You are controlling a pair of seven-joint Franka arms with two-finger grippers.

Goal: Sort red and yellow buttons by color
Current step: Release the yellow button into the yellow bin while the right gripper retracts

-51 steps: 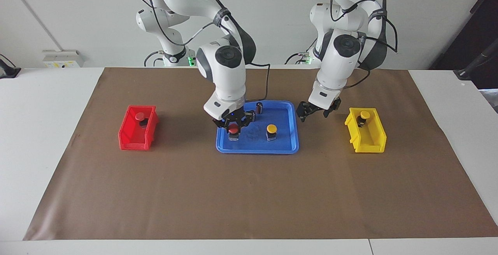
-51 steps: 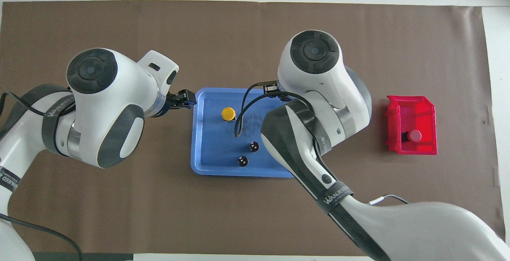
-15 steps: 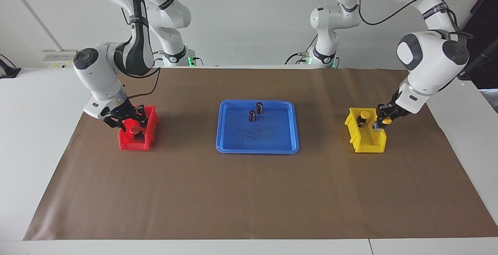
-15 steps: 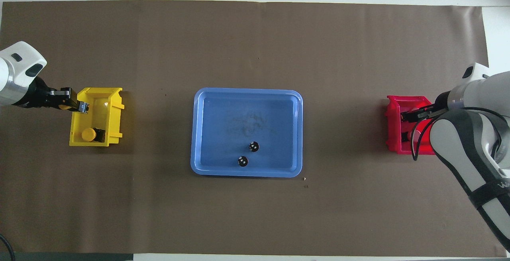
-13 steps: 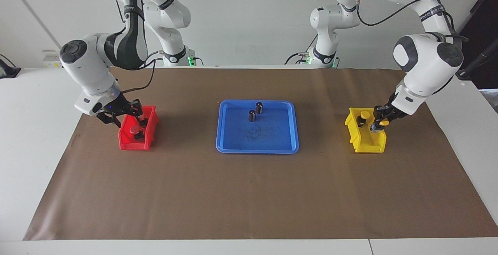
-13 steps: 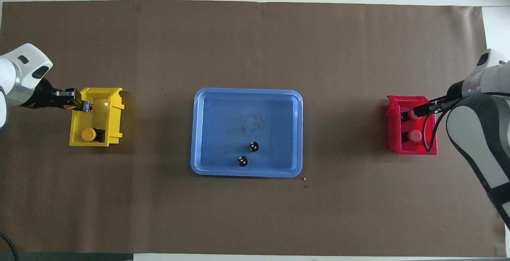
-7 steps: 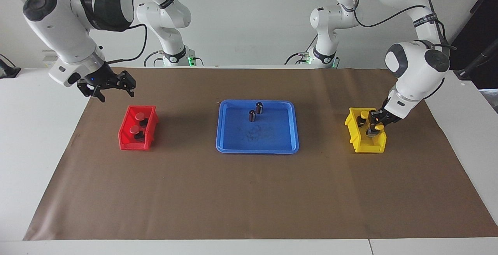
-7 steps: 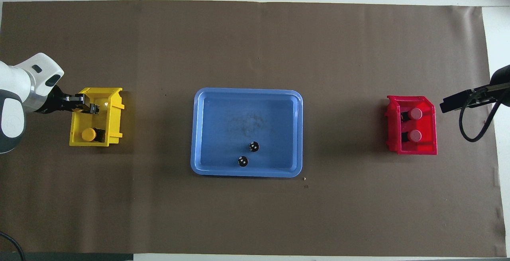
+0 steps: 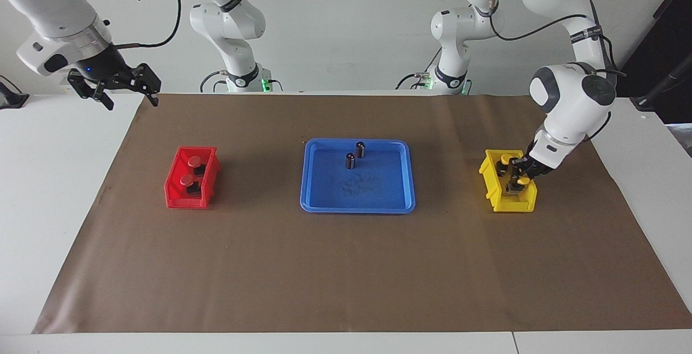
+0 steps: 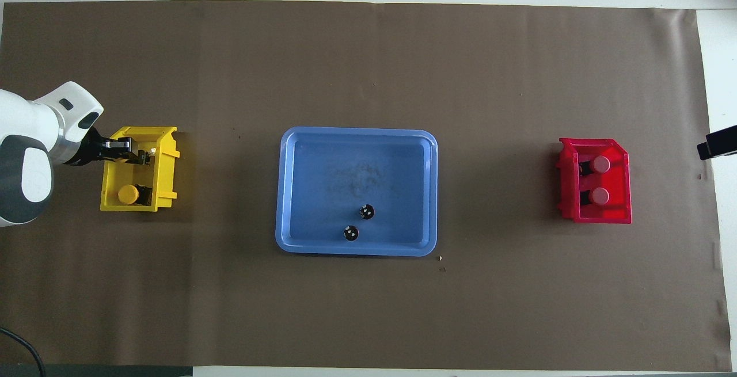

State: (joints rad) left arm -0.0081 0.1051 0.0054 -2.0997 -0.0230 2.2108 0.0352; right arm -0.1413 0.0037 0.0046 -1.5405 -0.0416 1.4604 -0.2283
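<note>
Red buttons [image 9: 190, 171] both sit in red bin [image 9: 174, 194]; yellow ones at yellow bin [image 9: 492, 194].
Left hand [image 9: 518, 177] reaches down into yellow bin, pinching second yellow button [image 9: 520, 181] beside the first [image 9: 505, 162]. Right hand [image 9: 114, 87] hangs spread, high over the bench's right-arm end. Two dark cylinders [image 9: 355, 155] stand in blue tray [image 9: 357, 207].

both buttons have left the blue tray [image 9: 357, 202]. the right pincer [image 9: 114, 86], its fingers now spread and bare, has let its red button [image 9: 188, 181] go in the red bin [image 9: 175, 194] and risen clear. the left pincer [image 9: 517, 177] has lowered its yellow button [image 9: 520, 181] into the yellow bin [image 9: 497, 198].
</note>
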